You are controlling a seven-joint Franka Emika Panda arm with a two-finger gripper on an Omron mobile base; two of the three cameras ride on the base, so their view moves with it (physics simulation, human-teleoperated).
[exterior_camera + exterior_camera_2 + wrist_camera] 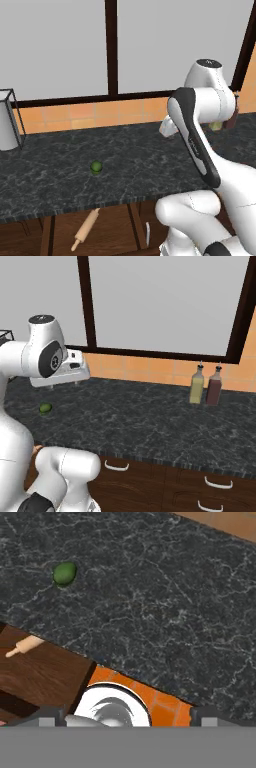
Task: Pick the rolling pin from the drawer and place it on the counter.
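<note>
The rolling pin [85,229] lies slanted on the reddish-brown floor of the open drawer [115,225], just below the counter's front edge. In the hand view one knobbed end of the rolling pin [24,647] pokes out from under the counter [150,602], over the drawer [40,677] floor. My gripper [128,716] hangs high above the counter, to the right of the drawer. It is open, its two tips spread wide with nothing between them. The white hand [169,127] hovers over the counter [60,175].
A small green lime [96,167] sits on the counter above the drawer, and the lime [64,573] is far from my fingertips. A wire-framed pale container [7,122] stands at the left. Two bottles [205,387] stand by the wall at the right. Cabinet fronts with pale handles [116,466] lie below.
</note>
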